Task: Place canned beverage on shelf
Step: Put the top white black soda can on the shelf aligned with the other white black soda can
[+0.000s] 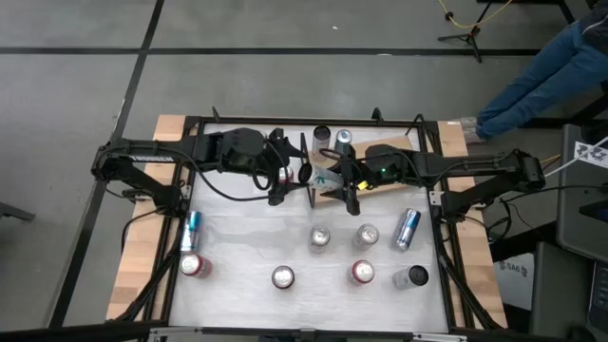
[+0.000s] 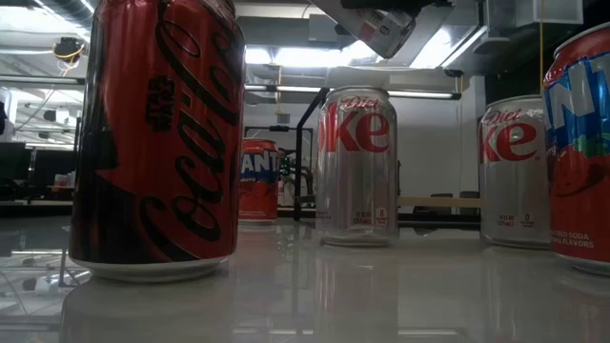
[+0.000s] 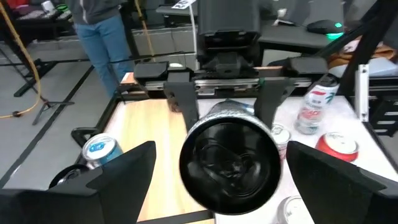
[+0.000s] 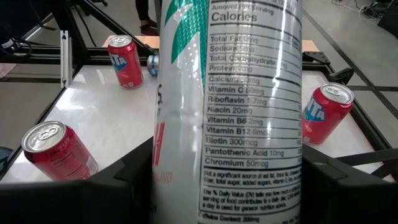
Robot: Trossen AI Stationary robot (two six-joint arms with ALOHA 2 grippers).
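Over shelf (image 1: 328, 195): right pincer (image 1: 334, 180) gripping can (image 4: 230, 106).

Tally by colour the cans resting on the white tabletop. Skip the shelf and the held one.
Red cans: 4
Silver cans: 2
Blue cans: 2, both lying down
White can: 1
Total: 9

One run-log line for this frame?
right gripper: shut on white can, over shelf | left gripper: open, facing it | cans on shelf: two
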